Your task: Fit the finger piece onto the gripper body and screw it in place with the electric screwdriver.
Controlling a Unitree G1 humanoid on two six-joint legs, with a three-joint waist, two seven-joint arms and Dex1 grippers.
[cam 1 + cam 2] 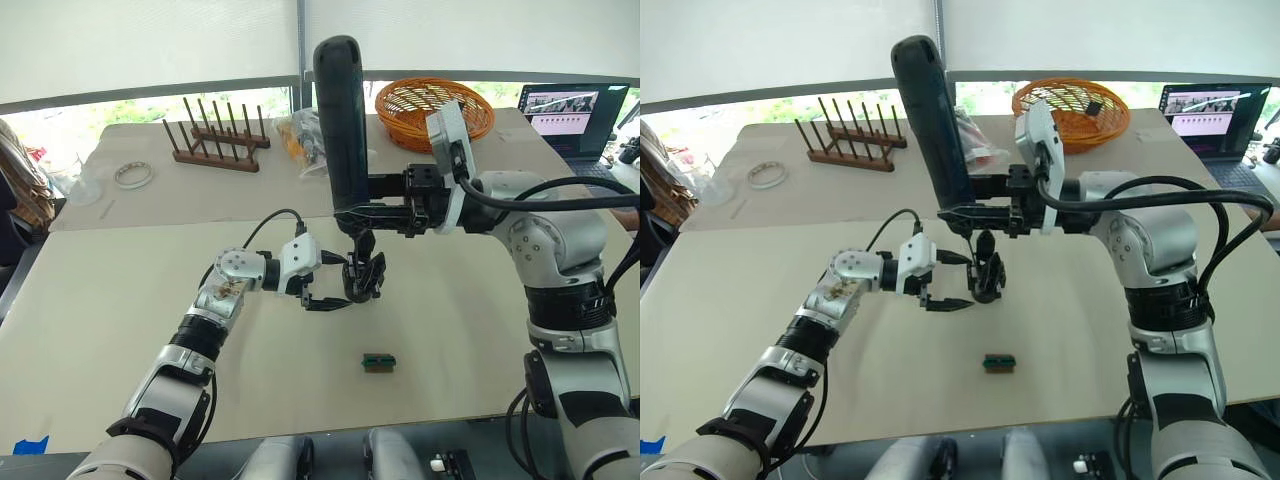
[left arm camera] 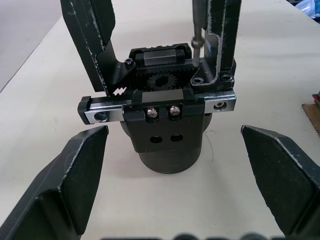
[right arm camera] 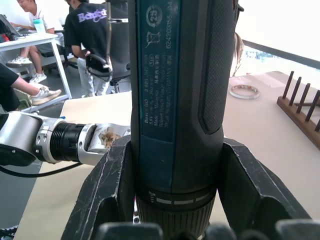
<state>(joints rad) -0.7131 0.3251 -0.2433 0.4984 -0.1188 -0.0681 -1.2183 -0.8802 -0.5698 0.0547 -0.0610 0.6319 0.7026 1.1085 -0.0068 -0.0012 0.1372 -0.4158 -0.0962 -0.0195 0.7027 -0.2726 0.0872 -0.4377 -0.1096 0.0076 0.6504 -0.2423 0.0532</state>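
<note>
**Screwdriver bit held close over the body, left claw spread beside it**

The screwdriver (image 1: 340, 130) is clamped upright in the right gripper (image 3: 175, 200), the jaws closed round the lower handle, and its thin bit (image 2: 198, 30) is brought down to just above the foot of one of the body's fingers. The body stands on its round base at mid-table, with a finger (image 2: 92, 35) rising from its silver rail on each side. The left gripper (image 2: 170, 185) is held wide, one pad on either side of the base, touching nothing.

The screwdriver is judged heavy and top-loaded; a grip low on the handle would be steadiest. The body is judged rigid, light and easily spun or tipped under the bit, so it would best be taken round the base, clear of the rail and gears.

The table (image 1: 120, 320) is covered in smooth beige cloth, flat, with free room all round. A small green block (image 1: 378, 362) lies near, a peg rack (image 1: 215, 140) and basket (image 1: 410, 100) far. People are seated at desks in the room behind.
</note>
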